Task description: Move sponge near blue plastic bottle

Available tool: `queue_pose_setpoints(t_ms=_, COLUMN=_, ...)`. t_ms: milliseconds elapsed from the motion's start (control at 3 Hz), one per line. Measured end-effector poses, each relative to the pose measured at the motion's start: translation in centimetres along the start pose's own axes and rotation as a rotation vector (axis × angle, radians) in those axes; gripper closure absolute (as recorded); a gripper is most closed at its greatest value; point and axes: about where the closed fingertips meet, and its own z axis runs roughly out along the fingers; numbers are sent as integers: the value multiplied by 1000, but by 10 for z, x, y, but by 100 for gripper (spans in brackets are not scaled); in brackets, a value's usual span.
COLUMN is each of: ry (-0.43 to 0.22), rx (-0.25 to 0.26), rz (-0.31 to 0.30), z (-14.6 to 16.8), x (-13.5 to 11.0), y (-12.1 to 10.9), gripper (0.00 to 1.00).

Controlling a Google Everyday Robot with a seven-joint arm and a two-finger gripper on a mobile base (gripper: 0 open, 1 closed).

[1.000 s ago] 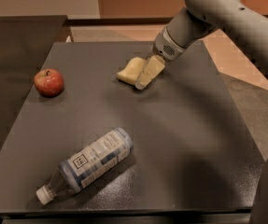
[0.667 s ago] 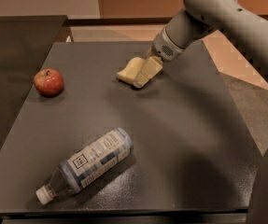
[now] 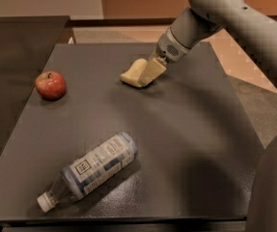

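Note:
The pale yellow sponge (image 3: 132, 74) lies on the dark table (image 3: 186, 129) at the back middle. My gripper (image 3: 153, 71) comes down from the upper right and sits at the sponge's right end, overlapping it. The blue plastic bottle (image 3: 92, 168) lies on its side near the front left, its white cap pointing to the front left corner. It is far from the sponge.
A red apple (image 3: 50, 85) sits at the table's left side. My grey arm (image 3: 225, 18) crosses the upper right. A second dark surface (image 3: 12, 42) adjoins at the left, and the floor shows beyond the right edge.
My gripper has shifted slightly left against the sponge's right end. The sponge, the bottle and the apple have stayed about where they were.

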Motion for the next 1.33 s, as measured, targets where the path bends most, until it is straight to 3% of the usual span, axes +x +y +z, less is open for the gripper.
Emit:
queue_pose_setpoints(t_ms=333, ry=-6, rx=3, rz=-19, z=-12, x=-2, y=3, gripper=88)
queue_pose_setpoints(t_ms=667, ry=-24, rx=-12, rz=-61, z=-32, x=-3, y=17, gripper=100)
queue_pose_setpoints(t_ms=1000, ry=-52, rx=-61, rz=-132, z=-55, x=0, y=46, gripper=100)
queue_pose_setpoints(t_ms=1333, ry=-55, rx=-141, rz=-251, z=-72, x=4, y=87, gripper=100)
